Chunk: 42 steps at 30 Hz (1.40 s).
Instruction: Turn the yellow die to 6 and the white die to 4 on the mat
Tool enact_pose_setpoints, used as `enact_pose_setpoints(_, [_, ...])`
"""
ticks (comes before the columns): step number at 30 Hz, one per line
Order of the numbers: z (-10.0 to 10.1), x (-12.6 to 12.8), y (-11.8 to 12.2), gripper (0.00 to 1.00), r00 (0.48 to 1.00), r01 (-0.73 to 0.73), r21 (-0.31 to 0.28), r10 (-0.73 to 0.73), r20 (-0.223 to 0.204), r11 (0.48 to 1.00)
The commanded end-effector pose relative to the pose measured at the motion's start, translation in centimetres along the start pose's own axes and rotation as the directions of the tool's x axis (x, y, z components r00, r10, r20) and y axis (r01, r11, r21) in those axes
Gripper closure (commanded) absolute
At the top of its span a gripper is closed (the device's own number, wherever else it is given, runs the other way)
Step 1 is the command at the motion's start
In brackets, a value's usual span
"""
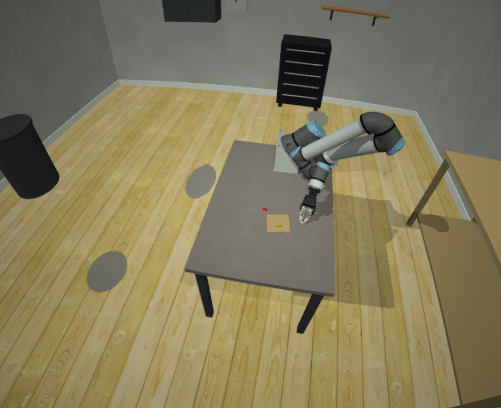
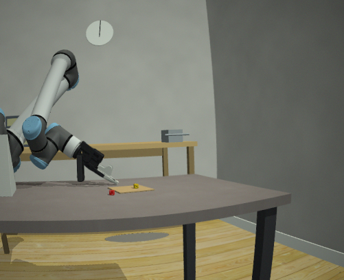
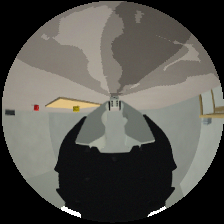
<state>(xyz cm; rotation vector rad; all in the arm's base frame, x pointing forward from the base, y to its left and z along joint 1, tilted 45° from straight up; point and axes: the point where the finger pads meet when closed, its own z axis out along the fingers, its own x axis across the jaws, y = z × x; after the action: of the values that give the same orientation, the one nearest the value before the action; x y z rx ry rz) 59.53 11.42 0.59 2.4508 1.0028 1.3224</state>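
The tan mat (image 1: pixel 278 223) lies near the middle of the grey table. The yellow die (image 1: pixel 278 225) sits on the mat; it also shows in the exterior view (image 2: pixel 136 185) and in the wrist view (image 3: pixel 76 108). The red die (image 1: pixel 264 209) (image 2: pixel 112 192) rests on the table just off the mat's far left corner. My gripper (image 1: pixel 304 219) (image 2: pixel 115 180) is tilted low over the table just right of the mat. It is shut on the white die (image 3: pixel 114 103), a small pale cube with dark pips between the fingertips. Which number faces up is too small to tell.
The arm's grey base block (image 1: pixel 283 157) stands at the table's far edge. A wooden bench (image 1: pixel 483 240) is to the right of the table, a black drawer cabinet (image 1: pixel 304 70) is at the back wall, and a black bin (image 1: pixel 18 155) is at the far left.
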Motion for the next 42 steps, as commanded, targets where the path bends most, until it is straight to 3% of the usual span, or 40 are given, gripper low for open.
enact_pose_setpoints(1, [0.21,0.04,0.17,1.00,1.000,0.001,-0.004,-0.001,-0.002,1.000])
enact_pose_setpoints(34, [0.21,0.04,0.17,1.00,1.000,0.001,-0.004,-0.001,-0.002,1.000])
enact_pose_setpoints(42, [0.21,0.04,0.17,0.89,1.000,0.001,-0.004,-0.001,-0.002,1.000])
